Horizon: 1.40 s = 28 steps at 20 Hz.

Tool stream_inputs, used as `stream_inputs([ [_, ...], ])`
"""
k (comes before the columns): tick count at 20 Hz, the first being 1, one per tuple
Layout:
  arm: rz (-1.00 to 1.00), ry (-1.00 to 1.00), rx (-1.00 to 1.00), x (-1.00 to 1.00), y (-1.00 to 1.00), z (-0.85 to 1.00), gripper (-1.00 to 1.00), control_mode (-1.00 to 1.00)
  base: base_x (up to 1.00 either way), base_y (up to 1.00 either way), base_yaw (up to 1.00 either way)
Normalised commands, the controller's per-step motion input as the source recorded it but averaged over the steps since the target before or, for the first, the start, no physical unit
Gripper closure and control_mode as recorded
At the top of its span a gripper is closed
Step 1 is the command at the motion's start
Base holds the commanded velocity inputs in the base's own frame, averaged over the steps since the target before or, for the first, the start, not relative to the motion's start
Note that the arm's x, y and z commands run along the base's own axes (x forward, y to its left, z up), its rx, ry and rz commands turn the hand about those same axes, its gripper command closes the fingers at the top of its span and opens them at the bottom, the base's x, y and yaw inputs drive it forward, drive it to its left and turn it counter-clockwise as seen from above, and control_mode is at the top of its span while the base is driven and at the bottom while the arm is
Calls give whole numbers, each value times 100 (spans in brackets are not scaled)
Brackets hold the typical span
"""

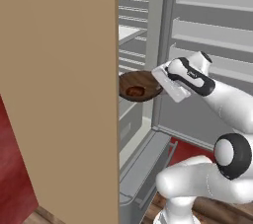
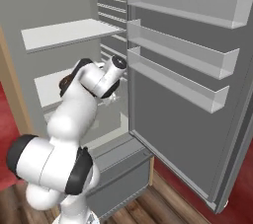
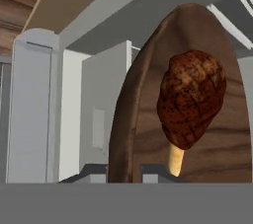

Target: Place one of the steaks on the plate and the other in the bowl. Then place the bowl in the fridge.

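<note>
My gripper [image 1: 159,86] is shut on the rim of the dark brown wooden bowl [image 1: 143,81]. It holds the bowl roughly level in the open fridge [image 1: 136,35], at the height of a middle shelf. A dark reddish-brown steak [image 1: 135,90] lies in the bowl. In the hand view the bowl [image 3: 143,139] stands close up with the steak [image 3: 190,99] on it, and its rim sits between the tips of my gripper [image 3: 123,172]. The tan panel hides the bowl's left edge in the left base view. The plate is out of view.
The fridge door [image 2: 183,50] stands open to the right with three shelves on it. Pale shelves [image 2: 64,33] sit inside the compartment. A lower drawer [image 1: 143,168] is shut below the bowl. The tan wood panel [image 1: 59,94] walls off the left side.
</note>
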Motion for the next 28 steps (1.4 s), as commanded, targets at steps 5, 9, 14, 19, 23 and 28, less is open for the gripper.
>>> stream_inputs([
  [5,-2,-1,1,98,19,-33,100,-100,0,0,0],
  [9,-5,-1,10,59,19,-59,100,-100,0,0,0],
  [14,-2,-2,7,21,31,-22,100,-100,0,0,0],
  [19,-2,-2,0,38,28,0,100,-100,0,0,0],
  [23,0,0,-1,45,23,-1,100,-100,0,0,0],
  [28,0,-1,0,48,23,-3,100,-100,0,0,0],
])
